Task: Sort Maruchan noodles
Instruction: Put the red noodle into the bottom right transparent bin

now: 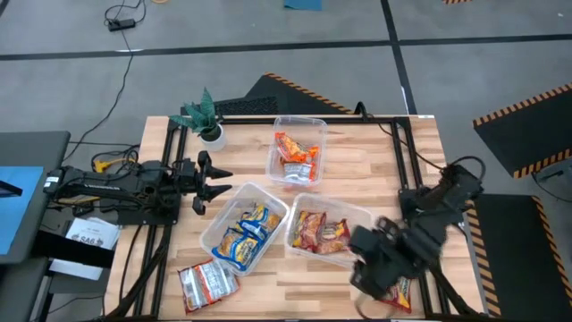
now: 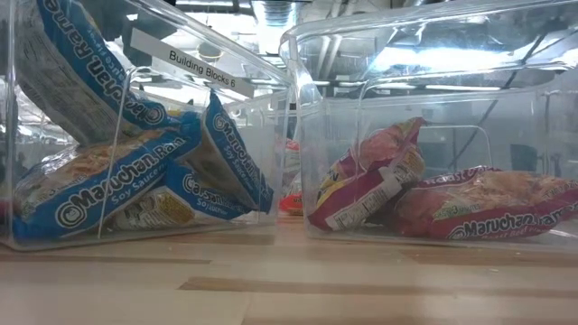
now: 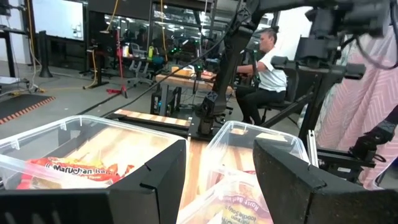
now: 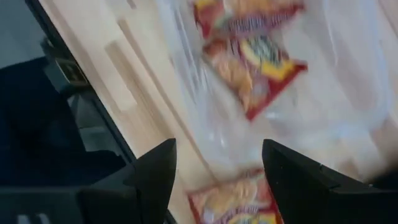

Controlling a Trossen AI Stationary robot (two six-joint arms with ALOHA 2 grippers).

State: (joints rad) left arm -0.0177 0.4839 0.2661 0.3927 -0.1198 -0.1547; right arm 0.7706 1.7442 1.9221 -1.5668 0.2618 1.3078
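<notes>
Three clear tubs hold Maruchan packets. The far tub has orange ones. The near-left tub has yellow-and-blue ones. The near-right tub has red ones. A silver-and-red packet lies flat near the table's near-left edge. Another red packet lies flat near the near-right corner. My right gripper hovers open over that packet. My left gripper is open at the table's left side and points toward the tubs.
A small green potted plant stands at the far-left corner. Black frame rails run along the table's sides. A seated person shows in the room beyond. Bare wood lies between the tubs and the near edge.
</notes>
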